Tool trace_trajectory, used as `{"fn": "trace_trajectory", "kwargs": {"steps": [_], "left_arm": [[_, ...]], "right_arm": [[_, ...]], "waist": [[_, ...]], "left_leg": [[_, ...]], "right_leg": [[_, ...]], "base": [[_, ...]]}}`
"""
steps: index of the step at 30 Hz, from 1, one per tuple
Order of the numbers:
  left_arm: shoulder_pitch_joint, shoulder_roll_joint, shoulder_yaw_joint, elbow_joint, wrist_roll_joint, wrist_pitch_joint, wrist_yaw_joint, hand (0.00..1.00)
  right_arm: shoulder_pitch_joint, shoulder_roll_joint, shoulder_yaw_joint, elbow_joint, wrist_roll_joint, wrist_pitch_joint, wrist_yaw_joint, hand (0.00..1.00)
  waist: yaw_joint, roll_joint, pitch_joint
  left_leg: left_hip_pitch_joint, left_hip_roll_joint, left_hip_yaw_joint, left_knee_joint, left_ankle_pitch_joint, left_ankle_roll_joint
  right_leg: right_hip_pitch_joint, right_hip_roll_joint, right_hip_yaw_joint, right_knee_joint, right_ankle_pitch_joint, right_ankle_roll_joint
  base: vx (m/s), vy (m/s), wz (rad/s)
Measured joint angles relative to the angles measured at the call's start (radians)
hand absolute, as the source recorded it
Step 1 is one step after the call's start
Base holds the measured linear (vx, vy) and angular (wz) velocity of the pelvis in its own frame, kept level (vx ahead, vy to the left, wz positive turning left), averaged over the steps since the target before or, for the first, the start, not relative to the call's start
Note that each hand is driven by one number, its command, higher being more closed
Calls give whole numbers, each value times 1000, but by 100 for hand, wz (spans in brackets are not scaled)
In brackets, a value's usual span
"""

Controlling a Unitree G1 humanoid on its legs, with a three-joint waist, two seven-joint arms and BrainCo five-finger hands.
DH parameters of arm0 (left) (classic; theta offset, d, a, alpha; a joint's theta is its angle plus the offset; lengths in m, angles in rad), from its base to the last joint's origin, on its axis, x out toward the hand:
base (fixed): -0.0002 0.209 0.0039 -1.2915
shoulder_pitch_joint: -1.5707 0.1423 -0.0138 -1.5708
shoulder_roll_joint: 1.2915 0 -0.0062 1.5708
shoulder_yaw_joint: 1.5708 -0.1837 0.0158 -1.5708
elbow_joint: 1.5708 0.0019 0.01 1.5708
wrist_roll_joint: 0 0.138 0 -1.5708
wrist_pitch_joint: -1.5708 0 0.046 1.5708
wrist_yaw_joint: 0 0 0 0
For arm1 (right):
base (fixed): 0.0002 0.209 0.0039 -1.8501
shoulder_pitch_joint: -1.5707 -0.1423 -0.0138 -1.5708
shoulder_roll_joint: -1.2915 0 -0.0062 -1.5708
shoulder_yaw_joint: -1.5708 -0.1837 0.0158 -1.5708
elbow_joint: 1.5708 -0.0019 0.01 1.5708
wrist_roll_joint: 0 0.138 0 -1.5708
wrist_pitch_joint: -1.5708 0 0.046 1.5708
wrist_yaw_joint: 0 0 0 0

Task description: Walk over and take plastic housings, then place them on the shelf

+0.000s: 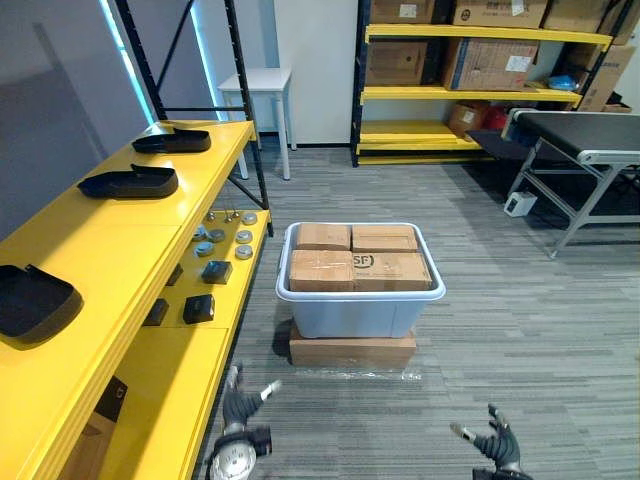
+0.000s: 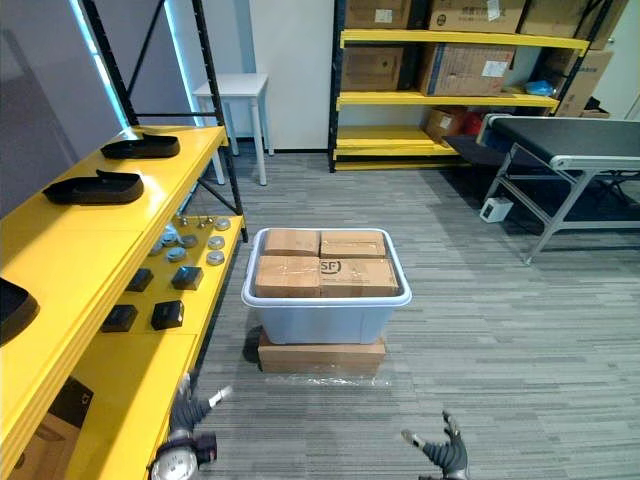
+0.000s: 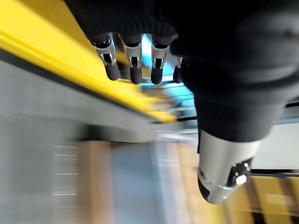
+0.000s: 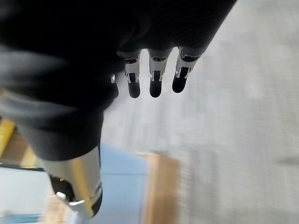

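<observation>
The left hand (image 1: 240,405) and right hand (image 1: 495,440) hang near, fingers relaxed and empty. Housings (image 1: 130,182) lie on the shelf (image 1: 120,250) at left.

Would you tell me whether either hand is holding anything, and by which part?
Nothing is held; the left hand and right hand are open and empty.

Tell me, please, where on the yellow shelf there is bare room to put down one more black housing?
The top level is bare between the middle housing and the nearest housing; that is the widest free patch. The lower level is crowded with small parts at its far half.
</observation>
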Motion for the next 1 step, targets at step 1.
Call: {"fn": "trace_trajectory", "kwargs": {"steps": [1], "left_arm": [[-2, 6, 10, 40, 1, 4, -6, 0]], "right_arm": [[-8, 1, -15, 38, 0, 4, 1, 0]], "waist": [[-1, 0, 1]], "left_leg": [[6, -2, -4, -7, 6, 2]], "right_leg": [[4, -3, -8, 0, 0, 0]], "base": [[-14, 19, 19]]}}
